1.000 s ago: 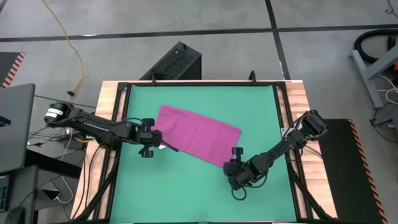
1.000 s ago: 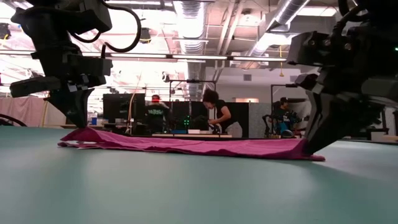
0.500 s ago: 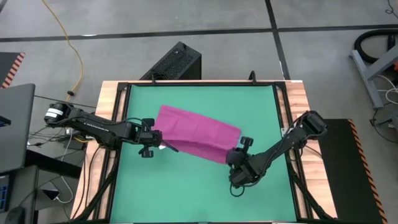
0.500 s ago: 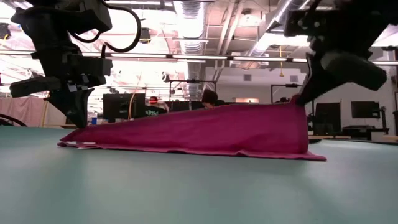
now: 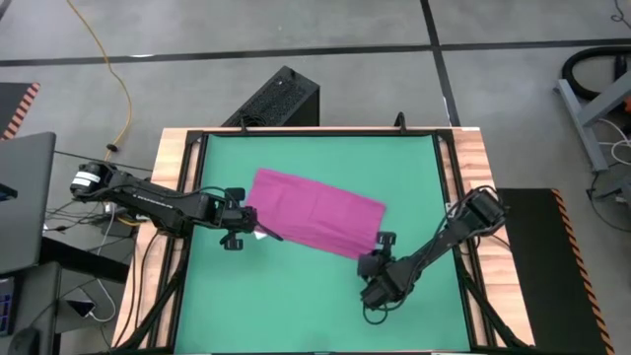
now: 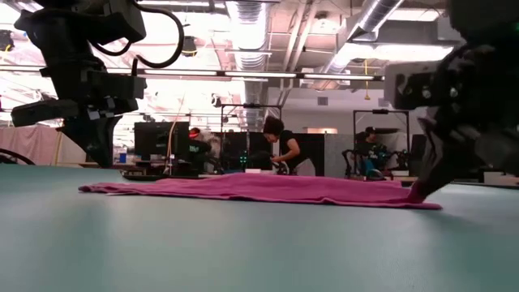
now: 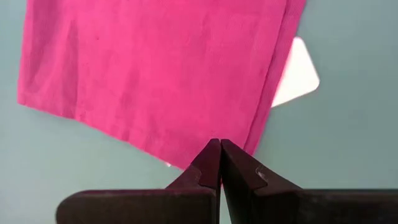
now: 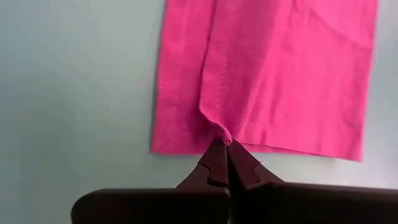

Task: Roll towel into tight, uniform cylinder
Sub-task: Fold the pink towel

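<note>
The magenta towel (image 5: 315, 209) lies flat on the green mat (image 5: 296, 296), slanting from far left to near right. Its white tag (image 7: 297, 78) sticks out at its left end. My left gripper (image 5: 248, 225) is shut at the towel's left near corner. In the low view its tips (image 6: 99, 161) stand above the cloth's flat left end (image 6: 87, 188), and I cannot tell whether they touch it. My right gripper (image 5: 375, 247) is shut on the towel's right end, down at the mat (image 6: 426, 188). My right gripper pinches the towel's right short edge (image 8: 222, 135) between its two fingers, about a third of the way along from one corner. The cloth puckers into a small ridge at the tips. The fingers come slanting down from the near right. The held edge sits low at the mat, and the rest lies flat.
A black box (image 5: 281, 99) stands beyond the table's far edge. Wooden table borders (image 5: 473, 168) frame the mat. Bare mat lies on the near side of the towel. People (image 6: 280, 150) are in the room far behind the table.
My right gripper lifted the towel's right end high, then brought it back down to the mat, a little farther right. The towel now lies flat and stretched out. Its left corner, earlier raised to my left gripper's tips, now lies flat on the mat.
</note>
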Controlling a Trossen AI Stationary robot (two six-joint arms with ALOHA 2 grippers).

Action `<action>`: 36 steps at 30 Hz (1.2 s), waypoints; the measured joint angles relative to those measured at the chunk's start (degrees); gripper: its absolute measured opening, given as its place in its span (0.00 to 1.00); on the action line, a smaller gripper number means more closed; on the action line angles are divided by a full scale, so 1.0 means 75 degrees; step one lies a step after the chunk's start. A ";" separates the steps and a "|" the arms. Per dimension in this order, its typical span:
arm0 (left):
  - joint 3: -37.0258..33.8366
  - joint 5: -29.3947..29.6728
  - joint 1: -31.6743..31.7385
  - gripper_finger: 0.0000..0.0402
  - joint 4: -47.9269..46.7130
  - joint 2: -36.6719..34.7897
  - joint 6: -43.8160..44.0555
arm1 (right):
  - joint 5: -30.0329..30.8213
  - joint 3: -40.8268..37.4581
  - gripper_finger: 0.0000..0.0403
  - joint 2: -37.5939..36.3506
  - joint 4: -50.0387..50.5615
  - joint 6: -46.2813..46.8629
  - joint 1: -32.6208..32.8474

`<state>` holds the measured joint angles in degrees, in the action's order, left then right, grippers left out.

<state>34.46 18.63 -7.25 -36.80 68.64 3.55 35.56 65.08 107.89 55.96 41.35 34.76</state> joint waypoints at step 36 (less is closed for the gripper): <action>-0.1077 -0.0239 -0.0227 0.00 0.1113 0.0000 0.0716 | -0.0151 0.0188 0.00 -0.0201 -0.0185 -0.0117 0.0029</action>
<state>26.38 16.84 -8.95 -28.45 68.64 8.92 34.43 66.49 106.39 54.57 40.47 34.98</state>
